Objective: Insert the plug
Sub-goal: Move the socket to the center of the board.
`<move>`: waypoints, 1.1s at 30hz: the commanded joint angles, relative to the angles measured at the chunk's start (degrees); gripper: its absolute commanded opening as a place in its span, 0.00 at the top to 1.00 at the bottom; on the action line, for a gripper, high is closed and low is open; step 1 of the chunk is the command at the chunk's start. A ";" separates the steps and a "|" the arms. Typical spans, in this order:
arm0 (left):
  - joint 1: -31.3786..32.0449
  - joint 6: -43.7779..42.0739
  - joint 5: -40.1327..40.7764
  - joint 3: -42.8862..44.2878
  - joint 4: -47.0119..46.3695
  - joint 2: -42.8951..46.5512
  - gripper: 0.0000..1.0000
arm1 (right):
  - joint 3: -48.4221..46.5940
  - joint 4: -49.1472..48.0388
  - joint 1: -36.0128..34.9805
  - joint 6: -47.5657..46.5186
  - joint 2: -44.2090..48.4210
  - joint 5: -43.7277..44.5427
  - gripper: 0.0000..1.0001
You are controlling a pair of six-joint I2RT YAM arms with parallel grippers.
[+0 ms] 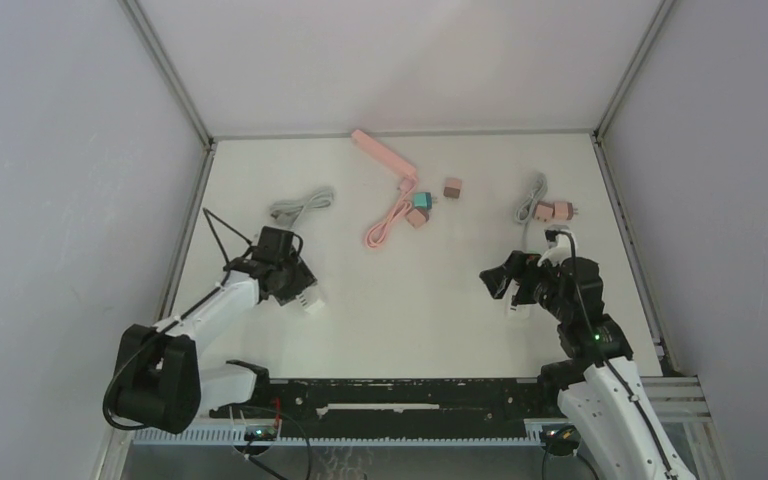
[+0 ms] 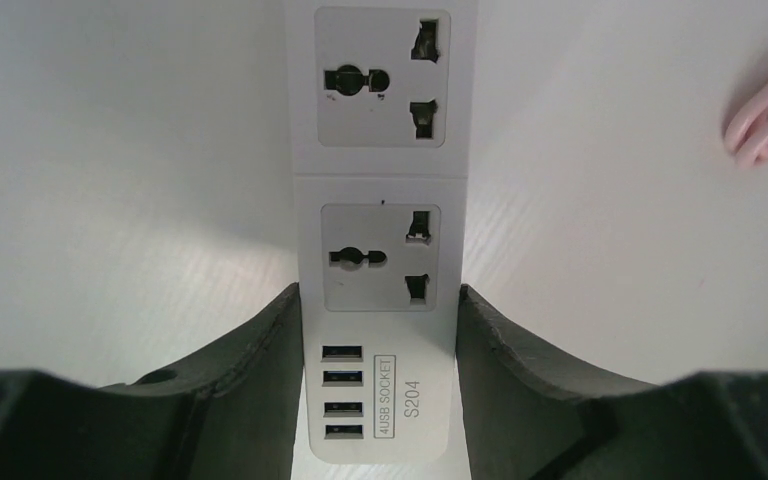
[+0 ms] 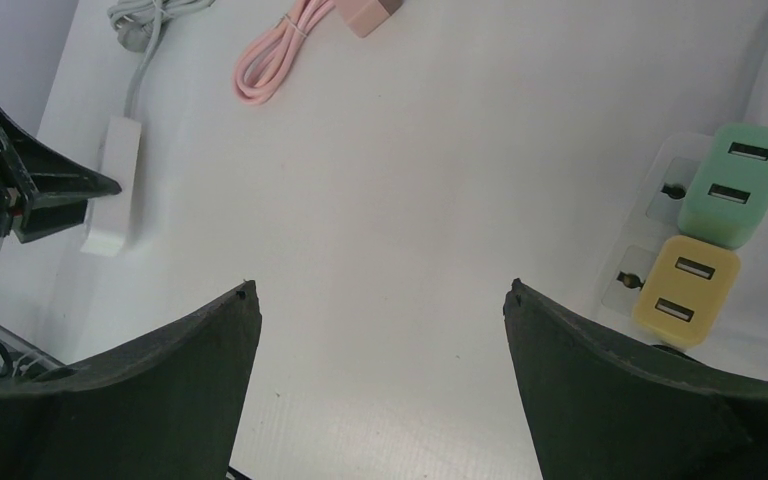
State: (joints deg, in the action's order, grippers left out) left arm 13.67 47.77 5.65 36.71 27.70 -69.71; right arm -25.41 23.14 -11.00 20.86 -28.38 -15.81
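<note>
Left gripper (image 2: 378,295): at the table's 8 o'clock, clenched on the white power strip (image 1: 311,299) — its fingers (image 2: 250,370) pressed both long sides at the USB end.
White power strip: was held off the table, face up, with two universal sockets, both unfilled, and four USB ports beside the print "4USB SOCKET S204". In the right wrist view a grey cord (image 3: 138,85) led away from it.
Right gripper (image 3: 381,289): at 4 o'clock, released, jaws spread wide over bare table (image 3: 410,150) with nothing between them.
Pink plug adapters (image 1: 553,211): two lay side by side at the table's 2 o'clock, touching a grey cable coil (image 1: 531,195), just beyond the right gripper.
Green charger (image 3: 738,185) and yellow charger (image 3: 687,290): seated next to each other on a white socket strip (image 3: 660,190) at 3 o'clock in the right wrist view.
Pink power strip (image 1: 384,153): lay diagonally near 12 o'clock, with its pink cable (image 1: 388,220) looped below.
Teal adapter (image 1: 421,200) and brown adapter (image 1: 416,218): lay beside that cable.
Brown cube (image 1: 452,187): lay apart, at the adapters' 2 o'clock.
Plug meant by the task: I could not tell which — none sat in the held strip.
</note>
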 commanded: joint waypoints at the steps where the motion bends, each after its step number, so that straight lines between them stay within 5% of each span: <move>1: 4.90 4.58 0.06 -1.98 -3.65 -0.53 0.76 | 0.05 -2.64 -0.33 -0.82 -0.60 -1.64 0.04; 8: 12.49 9.03 -0.41 -3.02 -6.84 -5.39 0.64 | -0.01 -2.81 -0.33 -0.82 -1.64 -2.29 0.03; 18: 21.09 11.98 -0.20 -2.17 -8.42 -4.83 0.35 | -5.09 1.38 -1.12 -0.25 -4.39 0.91 0.01; 25: 21.49 6.42 1.69 -0.93 -5.44 4.18 0.24 | -11.79 7.32 -4.48 -0.32 -8.61 6.98 0.00; 33: 21.38 -4.18 13.67 2.93 3.37 21.62 0.10 | -24.78 19.37 -3.88 -1.35 -17.80 16.46 0.00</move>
State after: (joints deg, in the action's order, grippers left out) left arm 34.96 51.00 11.09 35.46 26.59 -55.79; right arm -43.68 36.14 -15.29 20.78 -42.50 -5.82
